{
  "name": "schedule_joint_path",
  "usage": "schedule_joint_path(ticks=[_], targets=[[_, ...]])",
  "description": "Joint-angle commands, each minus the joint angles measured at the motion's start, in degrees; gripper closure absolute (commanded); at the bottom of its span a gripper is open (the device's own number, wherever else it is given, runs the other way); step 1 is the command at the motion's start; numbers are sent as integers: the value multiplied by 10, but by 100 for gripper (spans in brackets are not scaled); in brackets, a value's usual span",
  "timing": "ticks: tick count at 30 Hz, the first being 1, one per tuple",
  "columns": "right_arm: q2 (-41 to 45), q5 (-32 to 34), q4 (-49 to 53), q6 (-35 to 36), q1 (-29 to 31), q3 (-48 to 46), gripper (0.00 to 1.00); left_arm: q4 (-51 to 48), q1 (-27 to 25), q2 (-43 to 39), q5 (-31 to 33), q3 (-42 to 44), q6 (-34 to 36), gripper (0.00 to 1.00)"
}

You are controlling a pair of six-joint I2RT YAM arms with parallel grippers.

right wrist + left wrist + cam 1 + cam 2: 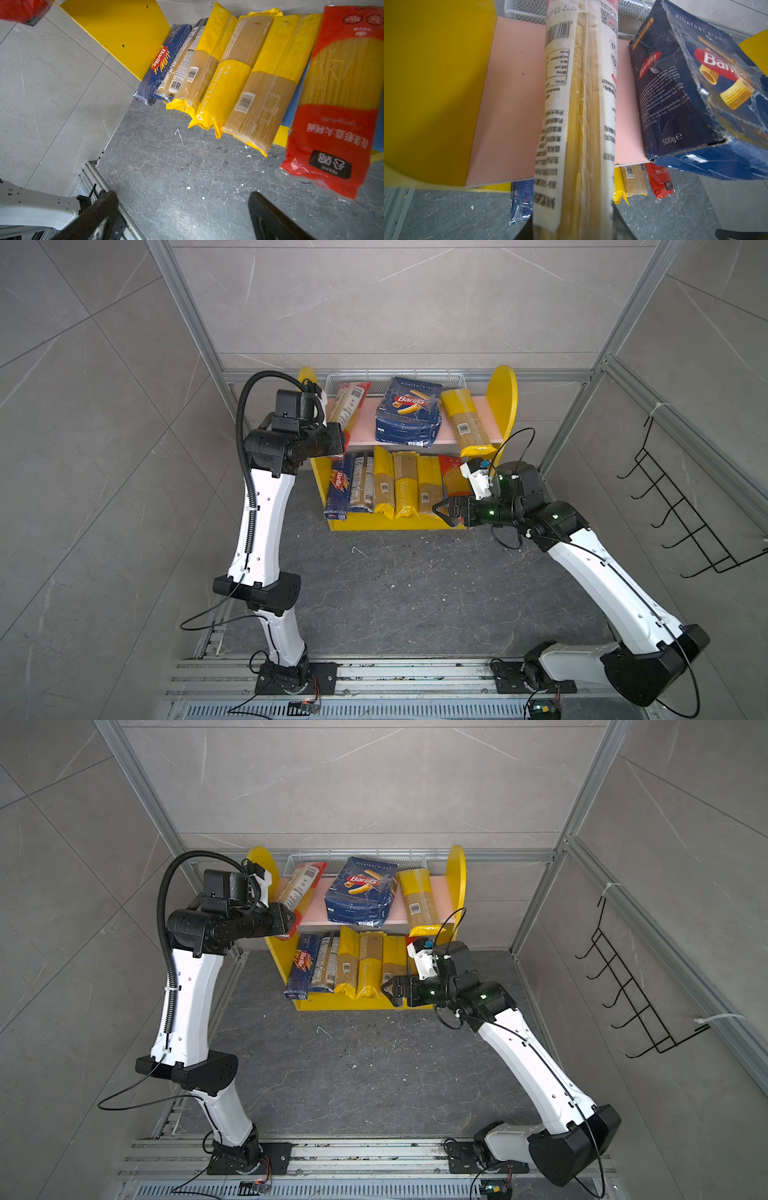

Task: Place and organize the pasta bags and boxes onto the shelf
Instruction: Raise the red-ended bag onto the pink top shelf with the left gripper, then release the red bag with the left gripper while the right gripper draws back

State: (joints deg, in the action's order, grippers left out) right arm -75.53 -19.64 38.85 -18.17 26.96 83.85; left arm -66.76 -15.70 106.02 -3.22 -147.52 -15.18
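Currently the left hand is clamped on the near end of a red-ended spaghetti bag. The bag lies slanted over the left end of the pink upper board of the shelf, just left of the rigatoni pack and a yellow-ended bag, upper centre of frame in both top views. Right hand gapes wide and empty, mid-frame at the right end of the lower tier, where the spaghetti box and five bags lie side by side, near ends overhanging the front edge.
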Motion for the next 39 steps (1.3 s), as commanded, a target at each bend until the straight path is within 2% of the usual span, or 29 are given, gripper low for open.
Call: schedule_joint_path(ticks=[1,3,5,8,9,18,32,39], targets=[[0,7,4,1,-5,-8,0,127,5,-5,-11,-34,-4,84],[2,8,4,1,-5,-10,1,129,5,-2,-15,-33,-4,66],[4,10,7,0,-6,-10,0,133,6,-6,-22,-29,-4,33],[6,11,9,0,-7,-10,1,148,5,-27,-23,2,-4,4],[6,11,9,0,-8,-10,1,154,5,-38,-23,18,-3,0],[12,6,11,-3,-8,-8,0,180,5,-131,-21,136,-7,0],[91,20,54,-11,-9,-34,1,230,6,-415,20,503,-31,0],[145,121,101,-8,-9,-94,0,249,5,-508,45,694,-38,0]])
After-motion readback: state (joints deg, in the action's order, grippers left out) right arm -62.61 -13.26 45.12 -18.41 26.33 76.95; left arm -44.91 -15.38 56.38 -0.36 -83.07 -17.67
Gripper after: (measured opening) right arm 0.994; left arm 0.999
